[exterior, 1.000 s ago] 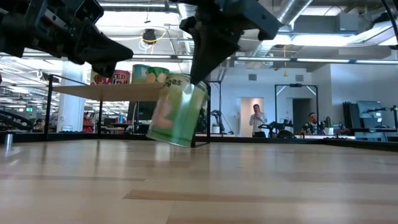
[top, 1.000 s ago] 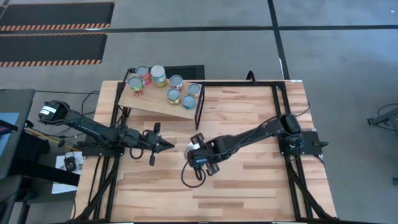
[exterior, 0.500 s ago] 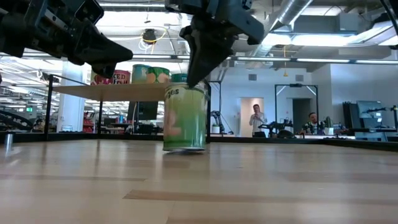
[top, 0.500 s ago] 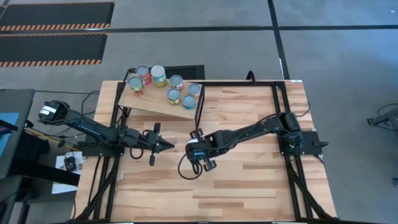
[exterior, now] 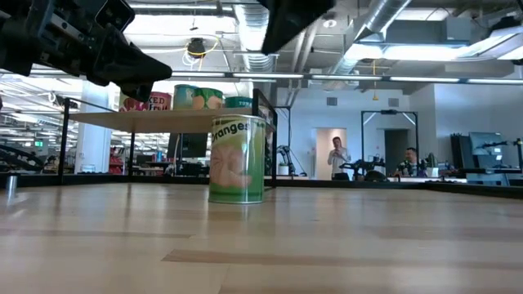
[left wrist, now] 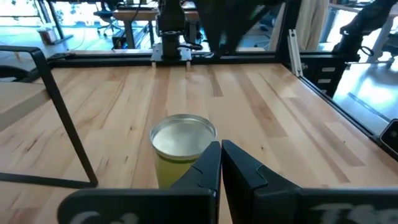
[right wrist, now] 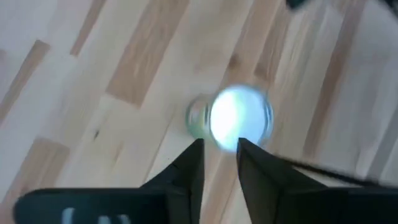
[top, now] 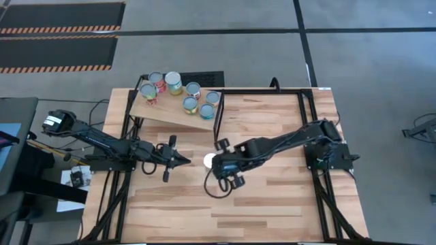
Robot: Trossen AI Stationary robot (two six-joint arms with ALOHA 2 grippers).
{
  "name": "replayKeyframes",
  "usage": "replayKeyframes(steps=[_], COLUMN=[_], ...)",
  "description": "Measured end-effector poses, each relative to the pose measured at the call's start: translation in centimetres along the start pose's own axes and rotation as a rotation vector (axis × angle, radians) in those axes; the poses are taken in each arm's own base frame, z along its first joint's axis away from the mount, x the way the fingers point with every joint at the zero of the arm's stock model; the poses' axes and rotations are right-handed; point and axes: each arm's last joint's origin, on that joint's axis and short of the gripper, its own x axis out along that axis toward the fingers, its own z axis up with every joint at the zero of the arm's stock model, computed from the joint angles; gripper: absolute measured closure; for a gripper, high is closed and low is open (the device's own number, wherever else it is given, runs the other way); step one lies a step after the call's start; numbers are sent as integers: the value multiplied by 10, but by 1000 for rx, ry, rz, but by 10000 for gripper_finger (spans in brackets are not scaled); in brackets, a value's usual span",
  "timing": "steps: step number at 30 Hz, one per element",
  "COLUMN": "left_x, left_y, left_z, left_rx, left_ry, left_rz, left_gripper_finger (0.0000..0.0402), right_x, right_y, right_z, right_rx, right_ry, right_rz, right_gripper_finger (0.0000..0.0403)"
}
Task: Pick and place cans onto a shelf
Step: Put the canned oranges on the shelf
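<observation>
A can with a green label and a silvery top stands upright on its base on the wooden table, near the middle. My right gripper hangs open above it, clear of its top, fingers pointing down; the low view shows only its lower end at the top. My left gripper is shut and level, a little to the can's left, its tips pointing at the can without touching. The sloping shelf at the far left carries several cans.
The shelf's black frame stands just beyond the can on the table. Bare planks lie toward the near and right edges. People stand in the room far behind the table.
My right gripper has brought the tilted can down until it stood upright on the table, then opened, let go and risen clear above it. The can now stands alone.
</observation>
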Motion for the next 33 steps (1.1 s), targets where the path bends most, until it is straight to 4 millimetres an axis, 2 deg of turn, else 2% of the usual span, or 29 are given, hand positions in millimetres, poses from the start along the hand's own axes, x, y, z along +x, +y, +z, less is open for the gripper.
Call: replayKeyframes(steps=[3,5,7,14,18,23,28,33], left_x=[0,0,0,12,26,48,75,98], left_y=[0,0,0,-1,-4,-9,-19,-28], left_z=[-1,-1,-1,16,29,42,60,73], left_rx=[-2,-2,-2,25,49,129,201,305], left_ry=[6,15,15,102,194,373,482,617], left_rz=[2,4,6,51,59,53,35,54], left_gripper_finger=[400,400,400,400,400,398,380,344], right_x=[-4,-5,-3,0,8,20,25,26], right_y=[0,0,2,7,10,15,18,22], right_z=[-19,-33,-52,-111,-142,-179,-201,-208], right_rx=[20,48,85,226,284,332,362,360], right_ry=[10,-40,-96,-396,-532,-622,-658,-654], right_rz=[5,7,-2,-87,-135,-183,-206,-204], right_gripper_finger=[330,370,391,390,396,388,396,391])
